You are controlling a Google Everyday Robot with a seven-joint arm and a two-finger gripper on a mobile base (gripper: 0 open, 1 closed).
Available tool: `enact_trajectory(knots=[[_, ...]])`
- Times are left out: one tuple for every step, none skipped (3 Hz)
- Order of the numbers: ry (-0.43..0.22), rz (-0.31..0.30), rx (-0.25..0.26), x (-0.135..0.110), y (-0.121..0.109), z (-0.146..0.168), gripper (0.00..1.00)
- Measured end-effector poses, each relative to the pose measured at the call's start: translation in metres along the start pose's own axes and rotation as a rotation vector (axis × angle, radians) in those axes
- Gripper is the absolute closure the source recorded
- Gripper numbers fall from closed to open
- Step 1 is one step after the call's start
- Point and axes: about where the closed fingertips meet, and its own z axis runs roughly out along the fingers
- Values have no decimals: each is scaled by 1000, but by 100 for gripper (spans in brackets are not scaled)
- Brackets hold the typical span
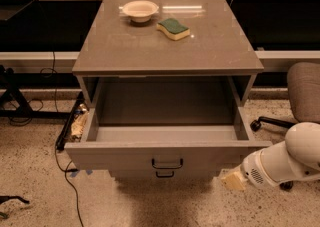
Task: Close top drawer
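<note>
The top drawer (120, 155) of the grey cabinet stands pulled far out. Its deep grey box is empty inside, and a small black loop handle (167, 163) sits at the centre of its flat front panel. My gripper (233, 180) shows as a tan tip on the white arm (290, 160), low at the right. It is just below the right end of the drawer's front panel, close to it. I cannot tell whether it touches the panel.
On the cabinet top (150, 51) are a cream bowl (140, 10) and a green-and-yellow sponge (173, 28). A second handle (165, 174) of a lower drawer peeks out below. An office chair (304, 93) stands at the right. Cables (65, 136) lie on the floor at the left.
</note>
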Motion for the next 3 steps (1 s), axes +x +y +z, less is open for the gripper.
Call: enact_trajectory(knots=[[-6,0,2,-1,0,2,100],[-72,-45,63,-24,-19,-5,100],[-144,-115,110,-58,-40,-14,100]])
